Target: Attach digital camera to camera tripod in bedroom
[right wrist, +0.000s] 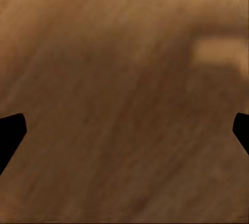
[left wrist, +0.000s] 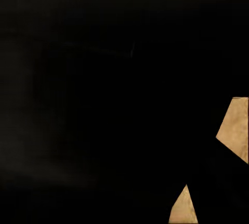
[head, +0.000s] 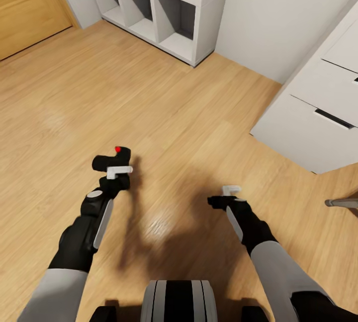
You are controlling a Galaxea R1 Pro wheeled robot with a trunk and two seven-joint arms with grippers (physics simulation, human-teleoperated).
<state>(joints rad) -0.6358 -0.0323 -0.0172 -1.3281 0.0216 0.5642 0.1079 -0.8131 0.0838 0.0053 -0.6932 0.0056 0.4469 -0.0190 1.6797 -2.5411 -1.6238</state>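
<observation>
Carrying stage: camera (head: 112, 159) pinched in left gripper (head: 118, 170); right gripper (right wrist: 124, 130) spread, empty. Tripod leg (head: 342, 203) glimpsed; attachment judged outstanding.

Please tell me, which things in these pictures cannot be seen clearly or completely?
- Camera: left wrist view is almost all black, so no detail of it there.
- Grey leg-like object: cut by the head view's right edge; what it belongs to is unclear.
- Drawer unit: cut by that same edge.
- Floor: blurred in the right wrist view.
- Shelf unit: top cut off.
</observation>
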